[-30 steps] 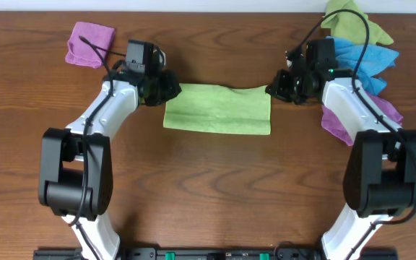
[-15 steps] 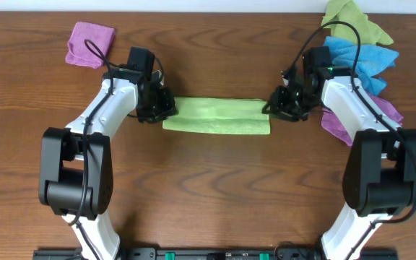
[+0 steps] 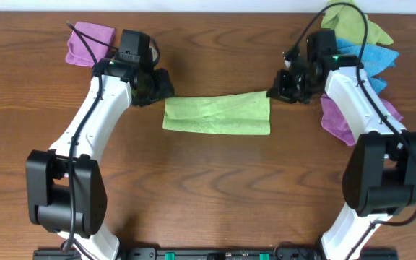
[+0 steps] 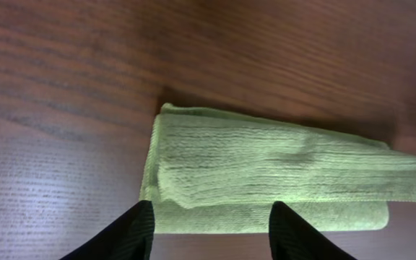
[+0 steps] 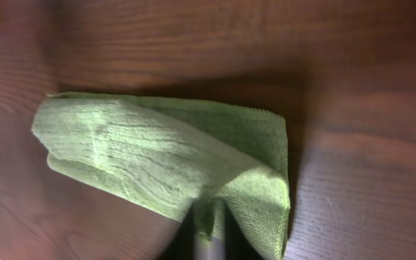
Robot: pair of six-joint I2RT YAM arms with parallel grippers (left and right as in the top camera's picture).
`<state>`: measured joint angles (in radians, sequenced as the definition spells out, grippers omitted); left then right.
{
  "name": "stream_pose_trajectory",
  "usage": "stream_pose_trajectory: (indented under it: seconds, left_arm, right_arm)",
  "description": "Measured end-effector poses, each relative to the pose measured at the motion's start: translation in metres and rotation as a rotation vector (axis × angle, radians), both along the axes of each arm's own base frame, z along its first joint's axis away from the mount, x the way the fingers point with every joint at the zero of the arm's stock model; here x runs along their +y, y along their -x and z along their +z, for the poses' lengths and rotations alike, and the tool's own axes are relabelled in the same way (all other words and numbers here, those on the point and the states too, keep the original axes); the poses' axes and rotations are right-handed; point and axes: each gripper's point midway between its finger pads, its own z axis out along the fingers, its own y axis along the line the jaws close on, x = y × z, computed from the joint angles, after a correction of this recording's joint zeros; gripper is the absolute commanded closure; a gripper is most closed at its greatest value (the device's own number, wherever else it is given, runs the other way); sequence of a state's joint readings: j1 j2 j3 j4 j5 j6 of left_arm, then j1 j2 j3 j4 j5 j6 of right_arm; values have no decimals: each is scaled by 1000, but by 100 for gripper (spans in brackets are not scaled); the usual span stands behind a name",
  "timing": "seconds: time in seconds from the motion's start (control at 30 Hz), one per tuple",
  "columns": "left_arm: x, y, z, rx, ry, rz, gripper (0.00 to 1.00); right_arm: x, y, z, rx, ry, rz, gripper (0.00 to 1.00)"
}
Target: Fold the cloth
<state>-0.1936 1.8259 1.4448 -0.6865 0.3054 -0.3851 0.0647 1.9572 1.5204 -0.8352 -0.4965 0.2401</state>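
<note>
The cloth (image 3: 217, 115) is a lime-green strip, folded lengthwise, lying mid-table with its far right corner lifted. My left gripper (image 3: 162, 89) hovers just off its far left corner. In the left wrist view its black fingers (image 4: 130, 232) stand apart, open and empty, with the cloth's (image 4: 266, 177) folded end ahead of them. My right gripper (image 3: 272, 92) is at the far right corner. In the right wrist view its jaws (image 5: 209, 230) are close together and pinch a tuck of the cloth (image 5: 150, 155), which rises in a ridge toward them.
A purple cloth (image 3: 89, 42) lies at the back left, close behind the left arm. At the back right, olive-green (image 3: 356, 22), blue (image 3: 367, 61) and purple (image 3: 341, 119) cloths are piled beside and under the right arm.
Both grippers brought the cloth's far edge toward the near edge, leaving a narrow strip. The left one opened and drew back empty. The right one opened, then closed again on the far right corner.
</note>
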Motion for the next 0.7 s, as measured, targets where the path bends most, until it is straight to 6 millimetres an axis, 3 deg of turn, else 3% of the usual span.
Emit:
stream_pose_trajectory:
  seconds: [0.03,0.23,0.27,0.3,0.33,0.37,0.6,0.7]
  left_arm:
    - [-1,-1,0,-7,-3,-3,37]
    - [-9,-8,4,-48,-7,-16,38]
    - [-9,-9,5,-55,-6,-16,39]
    - [-9,-11,5,-63,-6,-15,40]
    - [-10,-12,6,-68,-5,-14,44]
    - [-10,-14,7,-75,-3,-13,47]
    - [-18,-20,9,-108,3,-29,48]
    - [-31,-15,-2,-84,-3,-60,50]
  right_arm:
    - [0,-1,3,-2,0,1,1]
    - [0,9,1,40,5,10,1]
    - [0,9,1,37,6,12,18]
    - [0,7,2,26,8,21,50]
    - [1,5,2,10,10,31,89]
    - [1,3,3,-6,14,38,99]
    - [1,-9,-3,-81,132,67,99]
    - [9,-7,-23,-52,176,97,99]
